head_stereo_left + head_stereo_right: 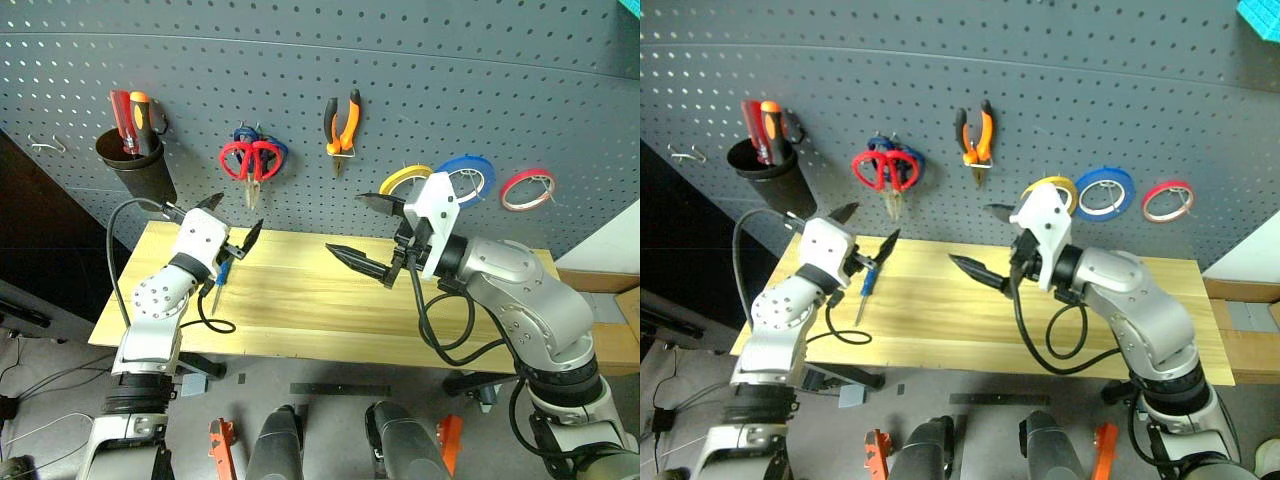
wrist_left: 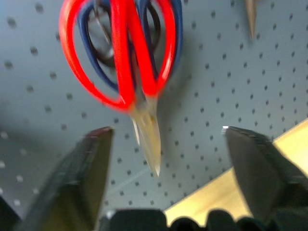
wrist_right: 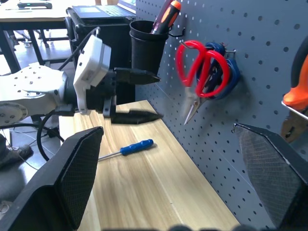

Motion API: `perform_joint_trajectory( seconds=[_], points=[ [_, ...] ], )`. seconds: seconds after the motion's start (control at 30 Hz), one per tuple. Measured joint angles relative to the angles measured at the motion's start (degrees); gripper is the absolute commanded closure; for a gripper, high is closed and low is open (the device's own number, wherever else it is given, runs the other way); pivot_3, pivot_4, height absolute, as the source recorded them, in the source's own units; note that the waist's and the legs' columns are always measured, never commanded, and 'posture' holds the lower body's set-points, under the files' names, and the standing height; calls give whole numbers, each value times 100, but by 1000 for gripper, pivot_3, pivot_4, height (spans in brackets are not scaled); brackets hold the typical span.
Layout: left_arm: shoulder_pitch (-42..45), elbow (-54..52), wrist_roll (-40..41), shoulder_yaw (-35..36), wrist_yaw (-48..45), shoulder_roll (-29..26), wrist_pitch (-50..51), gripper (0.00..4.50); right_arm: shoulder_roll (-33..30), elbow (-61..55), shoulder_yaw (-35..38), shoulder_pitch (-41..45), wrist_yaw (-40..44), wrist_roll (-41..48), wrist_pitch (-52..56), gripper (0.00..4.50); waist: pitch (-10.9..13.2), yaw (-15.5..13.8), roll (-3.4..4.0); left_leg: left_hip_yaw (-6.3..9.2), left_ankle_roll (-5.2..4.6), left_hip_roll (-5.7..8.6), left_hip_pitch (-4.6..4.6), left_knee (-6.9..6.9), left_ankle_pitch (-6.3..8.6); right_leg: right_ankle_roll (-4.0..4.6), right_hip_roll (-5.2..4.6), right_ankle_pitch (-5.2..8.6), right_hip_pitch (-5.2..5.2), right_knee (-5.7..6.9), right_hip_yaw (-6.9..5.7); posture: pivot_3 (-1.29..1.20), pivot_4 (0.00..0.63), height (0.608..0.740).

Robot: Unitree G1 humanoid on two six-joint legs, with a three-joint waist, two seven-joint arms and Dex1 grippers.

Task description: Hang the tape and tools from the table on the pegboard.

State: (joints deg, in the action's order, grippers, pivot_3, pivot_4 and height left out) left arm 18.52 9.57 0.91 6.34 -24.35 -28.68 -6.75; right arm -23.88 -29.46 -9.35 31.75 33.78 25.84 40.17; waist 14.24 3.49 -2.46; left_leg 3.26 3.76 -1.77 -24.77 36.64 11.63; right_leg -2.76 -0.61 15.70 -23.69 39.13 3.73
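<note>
Small blue-handled screwdriver (image 3: 129,148) flat on light wooden table (image 1: 300,300), just under left pincer (image 1: 236,222); both pincers, right (image 1: 370,235) too, spread apart, empty. Light, rigid, rolls easily; grasp across handle.

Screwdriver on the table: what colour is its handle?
Blue. The screwdriver lies loose on the table; the right wrist view shows it best.
</note>
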Motion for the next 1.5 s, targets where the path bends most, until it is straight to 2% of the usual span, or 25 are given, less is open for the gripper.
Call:
perform_joint_trajectory(
  seconds=[0.23, 0.47, 0.7, 0.93, 1.03, 1.33, 1.37, 1.5],
  points=[
    [-435, 349, -60, -18, 240, 11, 1608, 11, 62, -25, -231, -156, -126, -50, 83, 0, 2, 28, 2, 6, -1, -1, 0, 1, 0, 0, 1, 0, 0, 2, -6, -76, 228, 740],
    [528, 1400, 499, 680, 651, 125, 3014, 11, 430, 41, -737, -78, -745, -298, 915, 0, 3, 6, 3, 14, -1, 1, -1, 6, 0, -1, 1, 0, 5, 3, -14, -79, 250, 740],
    [1666, 3289, 569, 784, 665, 92, 3115, 11, 1046, 429, -884, 359, -1227, -524, 1384, 0, 14, 17, 10, 15, -3, 3, -1, 3, 3, -1, -1, 0, 5, -2, -17, -92, 280, 740],
    [2036, 4163, 368, 415, 571, 184, 2984, 11, 1316, 558, -893, 678, -1295, -581, 1538, 0, 79, 25, 17, 16, -6, 2, -3, 0, 7, 0, 0, 1, 1, -3, -18, -107, 305, 740],
    [2230, 4468, 322, 391, 713, 263, 2854, 626, 1393, 602, -895, 776, -1288, -625, 1552, 0, 95, 35, 20, 15, -7, 2, -3, -1, 7, -1, -1, 1, 1, -5, -17, -108, 306, 740],
    [2345, 4846, 296, 398, 1020, 255, 2483, 3909, 1483, 624, -805, 789, -1254, -615, 1681, 0, 151, 114, 18, 15, -7, 1, -3, -4, 8, -1, -2, 1, 0, -6, -17, -103, 298, 740],
    [2343, 4846, 282, 392, 1043, 250, 2447, 4058, 1586, 644, -726, 812, -1265, -585, 1705, 0, 156, 121, 19, 15, -7, 1, -4, -4, 8, -1, -2, 1, -1, -5, -16, -97, 293, 740],
    [2166, 4564, 249, 324, 1127, 258, 2322, 4053, 1626, 710, -625, 968, -1255, -531, 1725, 0, 157, 126, 18, 13, -7, 2, -4, -14, 8, -1, -7, 1, -3, -9, -17, -93, 285, 740]
  ],
)
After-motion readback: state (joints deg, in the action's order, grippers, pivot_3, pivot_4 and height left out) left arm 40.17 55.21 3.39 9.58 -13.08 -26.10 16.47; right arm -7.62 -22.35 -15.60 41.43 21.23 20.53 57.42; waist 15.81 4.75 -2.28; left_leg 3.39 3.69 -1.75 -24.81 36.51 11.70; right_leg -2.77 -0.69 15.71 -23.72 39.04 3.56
